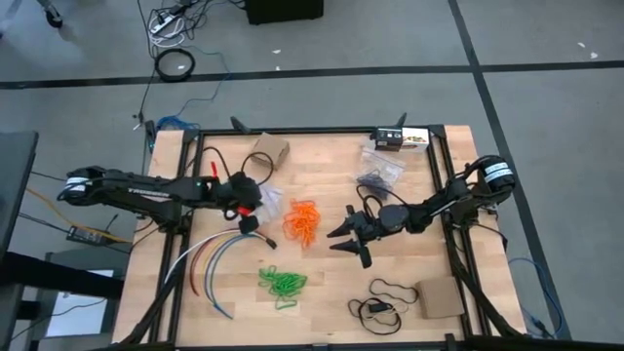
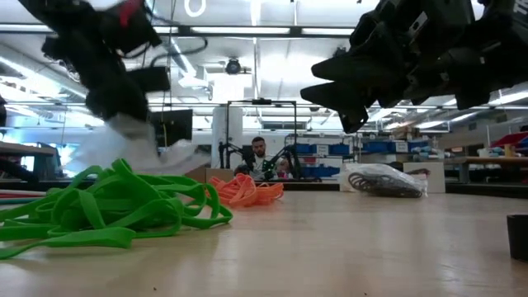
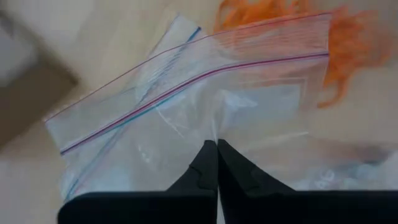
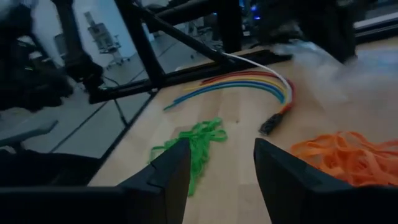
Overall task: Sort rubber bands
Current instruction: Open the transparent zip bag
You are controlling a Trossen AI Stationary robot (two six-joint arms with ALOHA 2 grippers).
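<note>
The left gripper [image 3: 216, 163] is seen closed, its fingers pinched together on the lower edge of a clear zip bag [image 3: 205, 99], which is held just off the table [image 1: 331, 292]. Directly beyond the bag, past its zip strip, the orange bands [image 1: 302, 221] lie in a heap, partly seen through the plastic.

The right gripper [image 1: 353, 237] is held above the table with its fingers partly open and nothing between them. The orange bands lie just ahead of it, to one side, and the green bands [image 1: 282, 283] lie ahead on the table, framed between its fingers in the right wrist view. Beyond both heaps a fan of coloured cables [image 1: 210, 261] is seen. A bag of dark bands [image 1: 379, 172] rests behind the right gripper, nearer the table's far edge.
</note>
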